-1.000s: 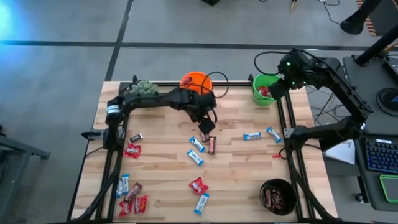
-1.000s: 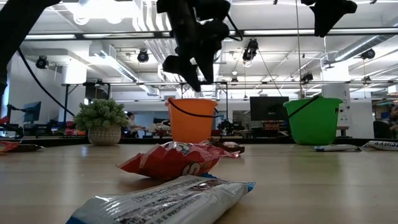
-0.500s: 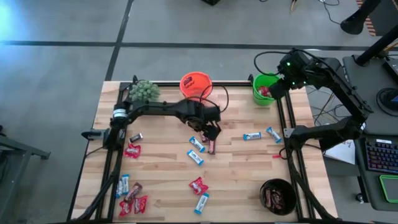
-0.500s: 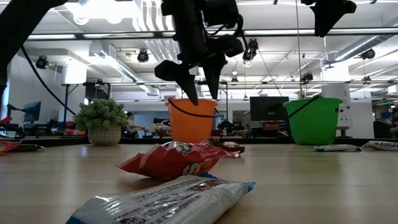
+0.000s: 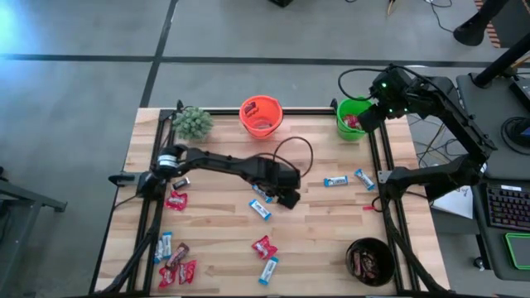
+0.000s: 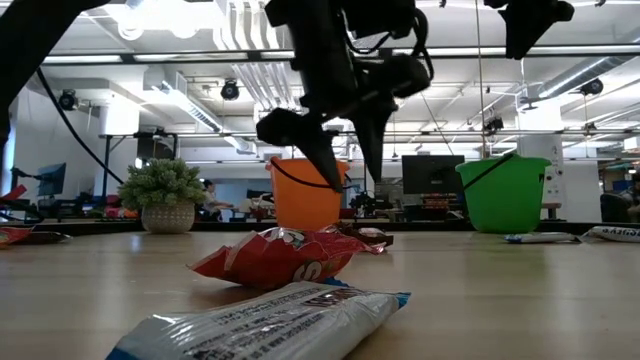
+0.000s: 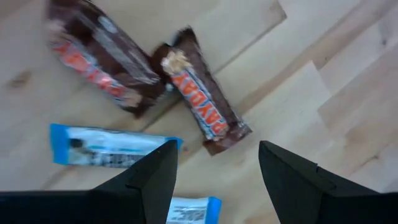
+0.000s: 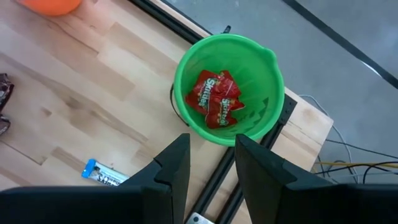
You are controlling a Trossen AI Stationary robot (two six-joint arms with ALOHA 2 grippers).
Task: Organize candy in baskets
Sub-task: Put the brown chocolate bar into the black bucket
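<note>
Brown-wrapped candy bar [image 7: 202,99] lies flat on the wooden table [image 5: 331,232] just below my left tool [image 7: 214,177], whose fingers stand wide apart and hold nothing. My right tool [image 8: 208,165] hangs part-open and empty above the green basket [image 8: 249,124], which has red candy [image 8: 216,99] inside.

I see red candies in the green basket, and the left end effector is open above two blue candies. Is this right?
Not fully. The green basket does hold red candies, and the left end effector is open, but the left wrist view shows it above two dark brown candies, with a blue-and-white candy lying beside them.
</note>
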